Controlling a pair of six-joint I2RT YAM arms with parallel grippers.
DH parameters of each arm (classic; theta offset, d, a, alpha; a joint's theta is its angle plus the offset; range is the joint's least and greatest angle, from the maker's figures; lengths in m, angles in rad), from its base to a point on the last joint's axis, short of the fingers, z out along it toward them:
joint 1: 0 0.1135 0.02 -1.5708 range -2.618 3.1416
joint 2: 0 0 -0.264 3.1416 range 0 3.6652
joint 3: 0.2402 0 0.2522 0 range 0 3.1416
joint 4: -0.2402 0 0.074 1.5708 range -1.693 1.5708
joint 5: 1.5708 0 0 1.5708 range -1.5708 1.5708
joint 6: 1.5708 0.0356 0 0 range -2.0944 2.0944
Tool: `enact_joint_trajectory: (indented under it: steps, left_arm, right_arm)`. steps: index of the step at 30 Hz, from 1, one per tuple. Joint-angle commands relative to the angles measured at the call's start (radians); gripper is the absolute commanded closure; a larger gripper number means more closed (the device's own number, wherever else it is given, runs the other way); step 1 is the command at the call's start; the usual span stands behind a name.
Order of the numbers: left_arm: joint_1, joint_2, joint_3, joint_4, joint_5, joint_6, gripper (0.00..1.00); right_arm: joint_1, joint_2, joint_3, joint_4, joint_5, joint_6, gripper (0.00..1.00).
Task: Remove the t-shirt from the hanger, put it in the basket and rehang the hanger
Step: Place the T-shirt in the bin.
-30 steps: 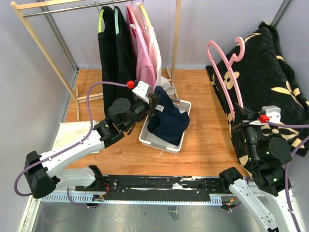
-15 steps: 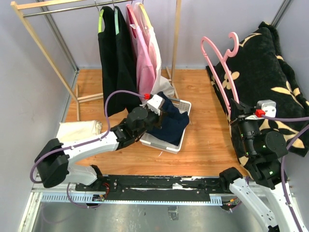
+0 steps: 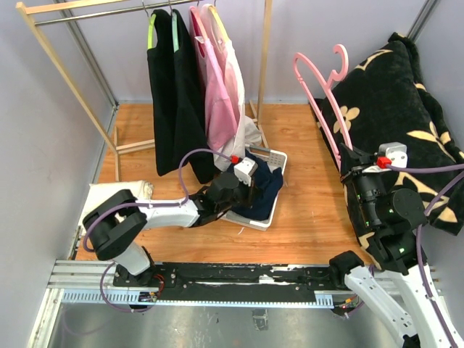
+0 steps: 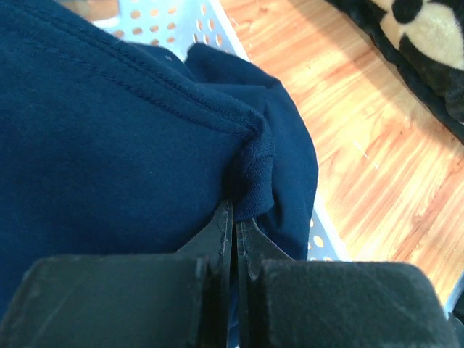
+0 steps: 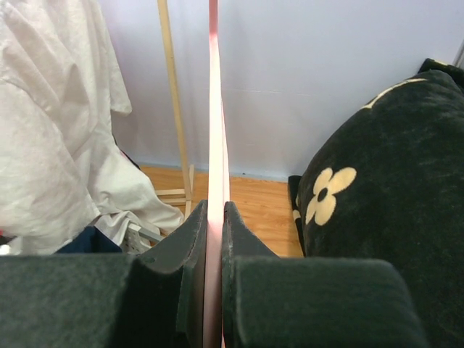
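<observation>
Since a second ago the left arm has sunk low and stretched out, taking the navy t-shirt (image 4: 130, 145) down into the white basket (image 3: 278, 156), while the right arm has swung the pink hanger (image 3: 319, 80) up and leftward.

Left gripper (image 4: 233, 210) is pinched tight on a folded hem of the shirt. The fabric is bunched in a heap, so there's no real long axis to call, and it droops over the basket's perforated rim (image 4: 210, 22). Right gripper (image 5: 215, 210) is clamped on the bare hanger's lower bar. From the top view the hanger runs from that gripper up and back-left, hook at the far top end.

Around them: a black blanket with cream flowers (image 3: 406, 94) sits right beside the right arm, and a wooden clothes rack (image 3: 264, 51) with black garments (image 3: 174, 94) and pink ones (image 3: 217, 87) hangs just behind the basket. A folded cream cloth (image 3: 109, 194) lies at the left. Everything's on a wood-grain counter (image 3: 304, 210), with pale walls behind.
</observation>
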Motion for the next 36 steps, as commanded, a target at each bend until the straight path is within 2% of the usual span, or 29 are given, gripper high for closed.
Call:
enact_joint_trajectory:
  steps: [1, 8, 20, 22, 24, 28, 30, 32, 36]
  left_arm:
    - [-0.009, 0.069, 0.003, 0.060, 0.117, -0.106, 1.00]
    - [-0.009, 0.167, 0.098, -0.062, 0.180, -0.142, 0.99]
    - [-0.016, 0.046, 0.096, -0.161, 0.169, -0.164, 0.97]
    - [-0.026, 0.049, 0.098, -0.158, 0.186, -0.175, 0.91]
    - [-0.037, 0.051, 0.106, -0.163, 0.188, -0.176, 0.80]
    - [-0.047, 0.014, 0.118, -0.193, 0.156, -0.168, 0.43]
    - [-0.048, -0.019, 0.117, -0.213, 0.137, -0.162, 0.34]
    - [-0.048, -0.053, 0.117, -0.234, 0.118, -0.154, 0.20]
    - [-0.049, -0.134, 0.115, -0.275, 0.099, -0.147, 0.11]
  right_arm:
    - [0.007, 0.006, 0.040, 0.095, -0.044, 0.025, 0.99]
    - [0.007, 0.034, 0.069, 0.116, -0.092, 0.036, 0.99]
    - [0.007, 0.106, 0.105, 0.174, -0.165, 0.075, 0.99]
    - [0.007, 0.122, 0.112, 0.187, -0.180, 0.081, 0.99]
    - [0.008, 0.147, 0.125, 0.191, -0.199, 0.085, 0.99]
    - [0.007, 0.210, 0.163, 0.196, -0.232, 0.085, 0.99]
    - [0.007, 0.245, 0.186, 0.200, -0.238, 0.085, 0.99]
    - [0.007, 0.279, 0.216, 0.204, -0.241, 0.085, 0.99]
    - [0.007, 0.364, 0.267, 0.233, -0.236, 0.076, 0.99]
